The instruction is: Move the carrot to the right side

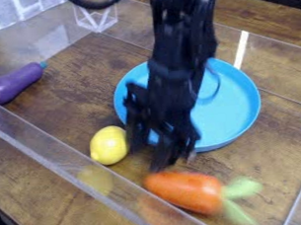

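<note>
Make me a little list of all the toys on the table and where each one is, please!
carrot: orange, blurry, near front edge, green top pointing right
lemon: yellow, left of the carrot, beside the plate
eggplant: purple, far left
plate: blue, round, middle of the wooden table, nothing seen on it
gripper: black, pointing down, just above the carrot
jaws: blurred, cannot tell whether they grip the carrot

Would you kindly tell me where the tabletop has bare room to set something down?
Bare wood lies between the purple eggplant and the blue plate, and along the right edge beyond the plate. The front middle is crowded: the lemon, the carrot and the lowered pincer sit close together by the plate's rim.
</note>
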`<state>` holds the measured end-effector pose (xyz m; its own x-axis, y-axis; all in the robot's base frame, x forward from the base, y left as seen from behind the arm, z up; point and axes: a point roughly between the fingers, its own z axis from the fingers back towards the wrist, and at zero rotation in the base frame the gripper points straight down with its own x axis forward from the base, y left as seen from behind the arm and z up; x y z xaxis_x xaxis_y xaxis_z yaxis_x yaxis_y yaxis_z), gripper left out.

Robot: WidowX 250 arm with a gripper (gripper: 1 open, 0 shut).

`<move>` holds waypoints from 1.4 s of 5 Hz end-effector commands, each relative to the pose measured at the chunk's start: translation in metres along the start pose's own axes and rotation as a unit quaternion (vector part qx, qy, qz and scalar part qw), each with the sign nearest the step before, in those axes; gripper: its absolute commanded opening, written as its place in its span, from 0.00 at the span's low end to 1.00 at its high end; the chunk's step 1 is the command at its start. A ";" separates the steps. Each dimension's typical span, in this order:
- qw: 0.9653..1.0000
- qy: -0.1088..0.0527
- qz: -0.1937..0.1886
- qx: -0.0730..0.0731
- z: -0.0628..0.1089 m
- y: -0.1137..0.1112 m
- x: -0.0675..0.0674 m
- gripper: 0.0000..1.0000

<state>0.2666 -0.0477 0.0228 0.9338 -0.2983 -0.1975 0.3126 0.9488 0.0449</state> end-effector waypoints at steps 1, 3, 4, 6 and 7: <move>0.999 -0.023 -0.039 0.006 0.008 -0.009 0.009 1.00; 0.997 -0.017 -0.072 0.011 0.024 -0.012 0.012 0.00; 0.998 -0.012 -0.062 0.005 0.015 -0.014 0.015 1.00; 0.999 -0.004 -0.050 -0.001 0.011 -0.016 0.018 0.00; 0.999 -0.001 -0.050 -0.002 0.011 -0.017 0.020 0.00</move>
<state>0.2747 -0.0647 0.0199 0.8950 -0.3793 -0.2349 0.3937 0.9191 0.0162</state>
